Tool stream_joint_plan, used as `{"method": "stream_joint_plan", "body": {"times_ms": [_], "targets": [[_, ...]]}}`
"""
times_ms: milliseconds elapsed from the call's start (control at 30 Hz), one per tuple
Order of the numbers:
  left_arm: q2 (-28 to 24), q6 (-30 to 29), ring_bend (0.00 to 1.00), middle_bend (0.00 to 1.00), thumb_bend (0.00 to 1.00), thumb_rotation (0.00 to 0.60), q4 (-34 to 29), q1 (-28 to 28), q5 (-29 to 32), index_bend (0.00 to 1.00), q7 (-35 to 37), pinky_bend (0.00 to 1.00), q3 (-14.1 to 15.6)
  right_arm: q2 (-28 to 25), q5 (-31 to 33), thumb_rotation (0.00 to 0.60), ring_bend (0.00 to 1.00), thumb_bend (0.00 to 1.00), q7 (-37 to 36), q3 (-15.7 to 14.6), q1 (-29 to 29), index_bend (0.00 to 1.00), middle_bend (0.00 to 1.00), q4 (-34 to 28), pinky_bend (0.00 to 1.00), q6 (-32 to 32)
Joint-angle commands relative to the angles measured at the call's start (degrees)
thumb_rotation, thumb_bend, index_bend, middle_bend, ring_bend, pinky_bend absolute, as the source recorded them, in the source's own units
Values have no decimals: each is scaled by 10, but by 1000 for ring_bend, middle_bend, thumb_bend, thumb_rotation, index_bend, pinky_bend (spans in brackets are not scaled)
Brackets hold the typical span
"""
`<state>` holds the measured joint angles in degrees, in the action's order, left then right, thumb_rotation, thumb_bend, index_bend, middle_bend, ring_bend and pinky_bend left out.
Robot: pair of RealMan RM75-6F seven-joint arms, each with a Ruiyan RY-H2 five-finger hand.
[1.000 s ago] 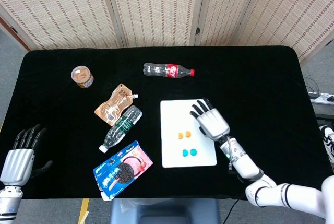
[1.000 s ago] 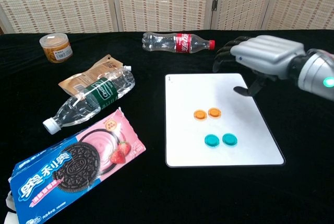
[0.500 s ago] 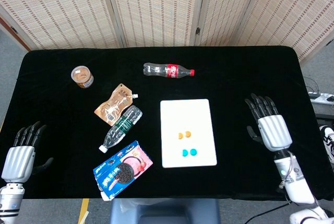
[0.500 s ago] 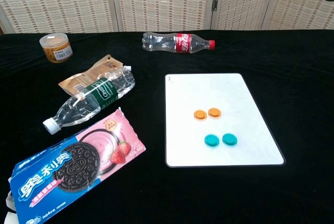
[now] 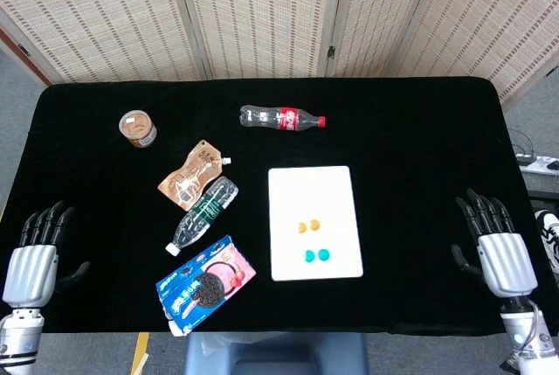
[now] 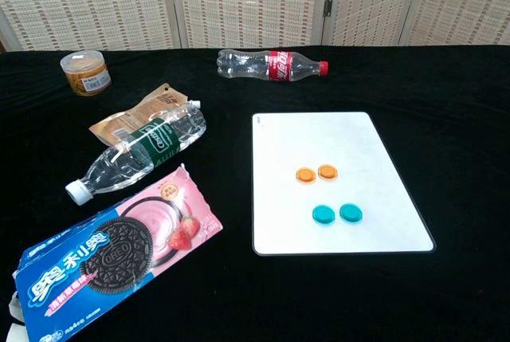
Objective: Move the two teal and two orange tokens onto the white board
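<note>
Two orange tokens (image 5: 308,225) (image 6: 316,173) lie side by side on the white board (image 5: 314,191) (image 6: 335,139). Just below them, two teal tokens (image 5: 316,255) (image 6: 335,214) rest on the same board, near its front edge. My left hand (image 5: 33,257) hovers at the table's front left corner, fingers apart and empty. Over at the front right edge, my right hand (image 5: 500,248) is also spread with nothing in it. Neither hand shows in the chest view.
A cola bottle (image 5: 281,117) lies behind the board. Left of the board are a brown pouch (image 5: 192,174), a clear water bottle (image 5: 203,214) and a blue Oreo pack (image 5: 205,282). A small round tub (image 5: 138,128) stands at the far left.
My right hand has left the board's upper right corner and drawn back to the table's front right edge. The left hand has barely shifted. The tokens have not moved.
</note>
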<state>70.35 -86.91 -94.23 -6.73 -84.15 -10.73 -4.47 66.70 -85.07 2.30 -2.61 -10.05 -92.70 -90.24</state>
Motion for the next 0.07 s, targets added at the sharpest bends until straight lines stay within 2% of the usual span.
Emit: {"method": "stream_joint_plan", "body": {"times_ms": [33,67], "targets": [[2,-1,47,22,250,600,-1,0,0,50,-3,0,-1,4,1,600,0,449,-10,1,11,0,0,9,0,-2],[3,-1,47,22,250,600,-1,-1,1,50,-4,0,-1,5,1,600,0,449,-14,2,13,0,0,11,0,-1]]}}
